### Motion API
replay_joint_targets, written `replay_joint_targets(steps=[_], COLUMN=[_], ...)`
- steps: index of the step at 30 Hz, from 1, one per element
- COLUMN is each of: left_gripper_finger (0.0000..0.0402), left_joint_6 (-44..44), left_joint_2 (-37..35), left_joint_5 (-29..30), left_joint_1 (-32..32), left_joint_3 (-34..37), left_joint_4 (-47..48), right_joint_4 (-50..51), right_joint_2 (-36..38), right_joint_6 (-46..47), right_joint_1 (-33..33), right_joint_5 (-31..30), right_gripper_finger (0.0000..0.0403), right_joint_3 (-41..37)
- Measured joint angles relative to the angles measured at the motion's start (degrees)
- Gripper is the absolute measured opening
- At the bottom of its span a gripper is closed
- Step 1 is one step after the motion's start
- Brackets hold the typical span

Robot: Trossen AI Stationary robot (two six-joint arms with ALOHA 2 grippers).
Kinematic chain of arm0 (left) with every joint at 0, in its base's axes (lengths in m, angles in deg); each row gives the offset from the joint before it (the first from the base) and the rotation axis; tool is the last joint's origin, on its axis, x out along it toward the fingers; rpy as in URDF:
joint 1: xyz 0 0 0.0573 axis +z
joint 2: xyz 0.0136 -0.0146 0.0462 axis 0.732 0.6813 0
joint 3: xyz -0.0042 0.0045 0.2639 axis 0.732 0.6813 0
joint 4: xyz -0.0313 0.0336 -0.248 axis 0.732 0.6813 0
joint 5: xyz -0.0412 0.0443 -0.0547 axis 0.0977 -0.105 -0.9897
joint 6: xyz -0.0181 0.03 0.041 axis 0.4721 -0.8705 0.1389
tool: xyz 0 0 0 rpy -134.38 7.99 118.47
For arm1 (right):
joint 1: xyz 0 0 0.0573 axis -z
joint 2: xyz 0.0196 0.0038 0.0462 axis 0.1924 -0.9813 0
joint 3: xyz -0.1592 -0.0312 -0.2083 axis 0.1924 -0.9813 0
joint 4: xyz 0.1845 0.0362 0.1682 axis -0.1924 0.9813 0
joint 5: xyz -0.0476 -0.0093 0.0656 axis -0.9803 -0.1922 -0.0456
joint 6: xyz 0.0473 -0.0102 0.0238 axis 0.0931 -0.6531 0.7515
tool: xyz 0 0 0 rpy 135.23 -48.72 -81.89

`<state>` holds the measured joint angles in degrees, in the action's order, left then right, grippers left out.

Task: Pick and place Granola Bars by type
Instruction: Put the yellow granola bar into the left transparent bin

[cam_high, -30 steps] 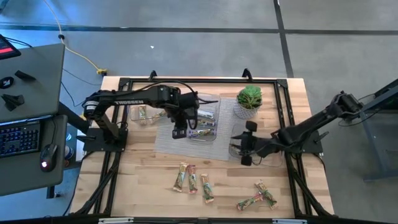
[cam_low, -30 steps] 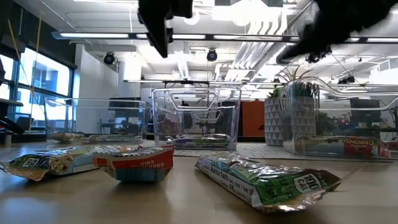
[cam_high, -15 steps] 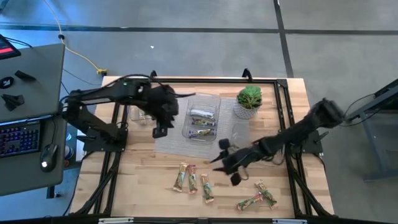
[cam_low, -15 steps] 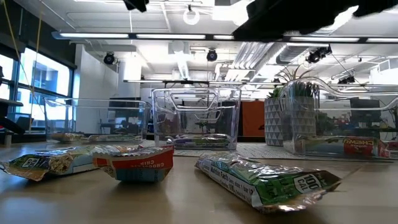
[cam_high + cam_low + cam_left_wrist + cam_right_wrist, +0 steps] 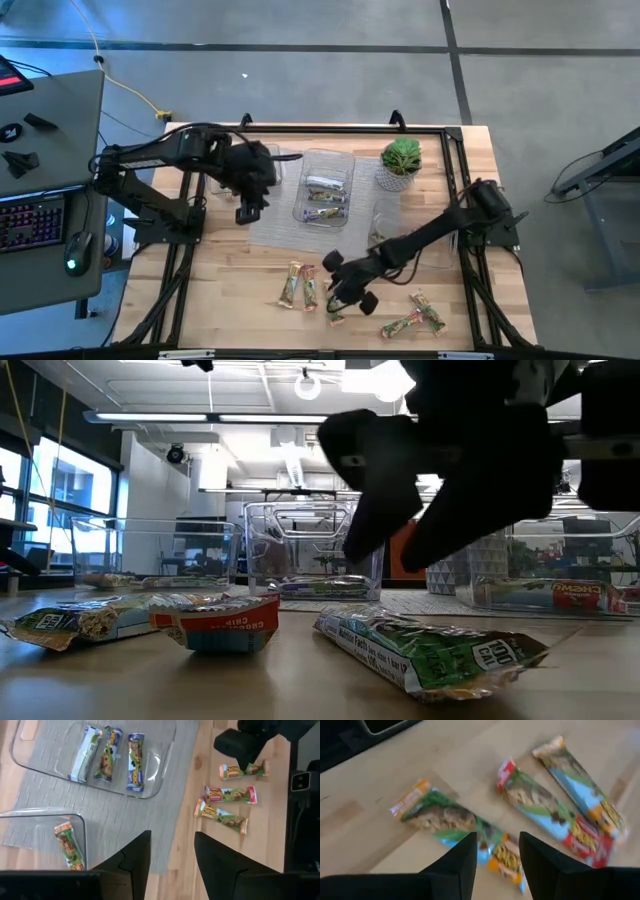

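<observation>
The right pincer point(image 5: 348, 288) hangs low over the front of the worktop point(image 5: 230, 290), its fingers point(image 5: 465, 855) parted with nothing between them. Directly beneath lies a green-wrapped granola bar point(image 5: 455, 822). Two more bars, one red-ended point(image 5: 547, 810) and one tan point(image 5: 580, 782), sit just beside it toward nine o'clock. Another pair of bars point(image 5: 415, 315) rests at about four o'clock from the pincer.

The left pincer point(image 5: 245, 208) waits over the grey mat point(image 5: 275, 232) at the back left, fingers point(image 5: 135, 857) parted and empty. At its three o'clock, the middle clear tray point(image 5: 345, 165) holds three bars point(image 5: 107, 752). A second tray point(image 5: 82, 827) close by holds at least two bars. A potted plant point(image 5: 400, 160) stands toward the back right.
</observation>
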<state>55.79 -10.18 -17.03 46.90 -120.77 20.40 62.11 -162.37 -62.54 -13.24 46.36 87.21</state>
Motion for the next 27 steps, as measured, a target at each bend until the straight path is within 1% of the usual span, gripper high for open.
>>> replay_joint_targets(steps=[3, 6, 11, 15, 18, 22, 27], left_gripper_finger=[0.0147, 0.0147, 0.0147, 0.0147, 0.0147, 0.0147, 0.0147], left_joint_6=[1.3, 1.6, 1.5, 1.5, 1.6, 2.3, 2.5], left_joint_2=[0.0, 0.0, 0.0, 0.0, 0.0, 0.0, 0.0], left_joint_5=[0.1, 0.2, 0.3, 0.3, 0.3, 0.3, 0.7], left_joint_1=[-1.3, -2.9, -5.1, -6.4, -7.2, -7.1, -7.0], left_joint_3=[0.0, 0.0, 0.0, 0.0, 0.0, 0.0, 0.0], left_joint_4=[0.1, 0.2, 0.2, 0.2, 0.2, 0.2, 0.2], right_joint_4=[-0.3, 1.2, 0.2, -0.9, -3.1, -6.0, -6.0], right_joint_2=[-1.2, -2.2, -4.2, -5.5, -5.6, -5.8, -5.8], right_joint_6=[-2.2, -4.0, -7.9, -13.0, -13.5, -9.2, -5.8], right_joint_1=[0.0, 0.0, 0.0, -0.1, -0.2, -0.2, -0.1], right_joint_5=[1.5, 1.4, 1.9, 0.6, -0.1, -0.2, -0.3], right_gripper_finger=[0.0130, 0.0129, 0.0129, 0.0129, 0.0127, 0.0106, 0.0054], right_joint_3=[0.7, 0.6, 0.7, 0.8, 0.7, 0.6, 0.6])
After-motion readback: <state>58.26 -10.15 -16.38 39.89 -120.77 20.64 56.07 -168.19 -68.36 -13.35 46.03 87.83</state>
